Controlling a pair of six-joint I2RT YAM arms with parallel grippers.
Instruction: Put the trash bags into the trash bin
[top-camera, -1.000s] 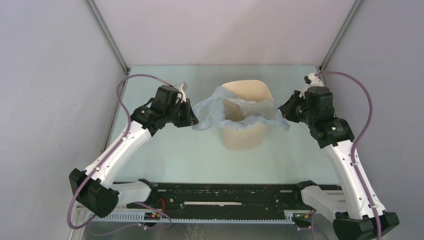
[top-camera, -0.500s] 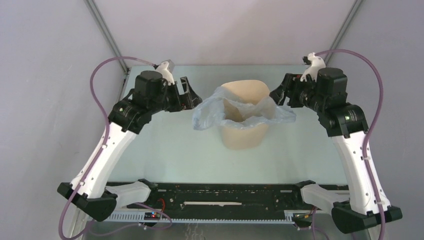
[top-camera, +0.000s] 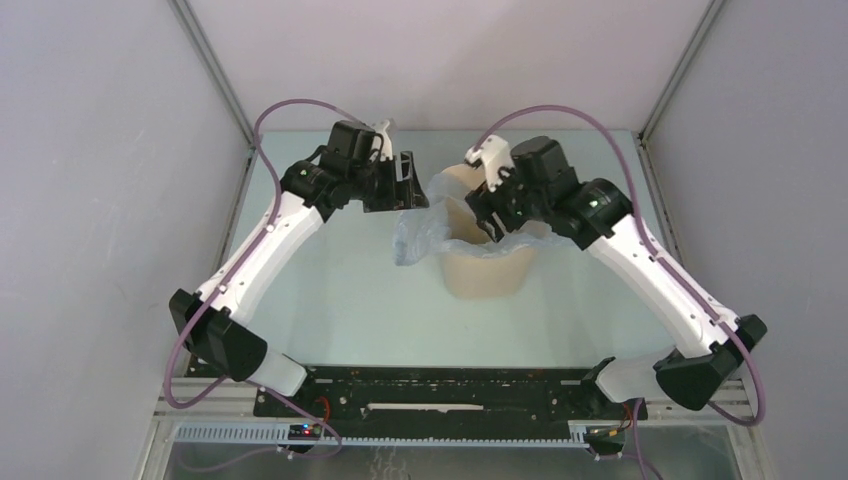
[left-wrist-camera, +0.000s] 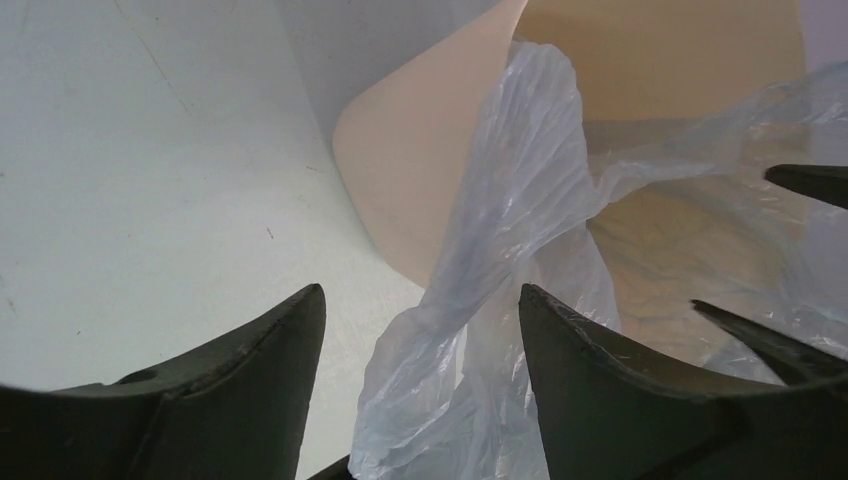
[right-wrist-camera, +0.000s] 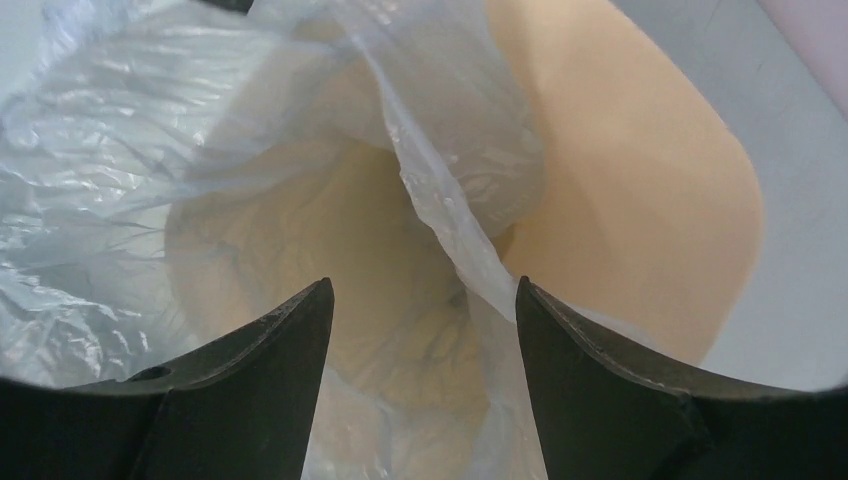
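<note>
The bin (top-camera: 487, 275) is standing upright near the middle of the far edge of the tabletop (top-camera: 340, 300), with the bag (top-camera: 412, 238) sitting partly inside its mouth and spilling over its left rim. The left gripper (left-wrist-camera: 420, 292) is hovering released at that loose flap, while the right gripper (right-wrist-camera: 420, 290) is hanging released over the bin's mouth

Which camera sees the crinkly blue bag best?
The right wrist view: it looks down into the trash bin, so the trash bag inside shows large and sharp. The left wrist view shows mostly the flap hanging outside the rim. The top view shows it small, partly behind the right arm.
</note>
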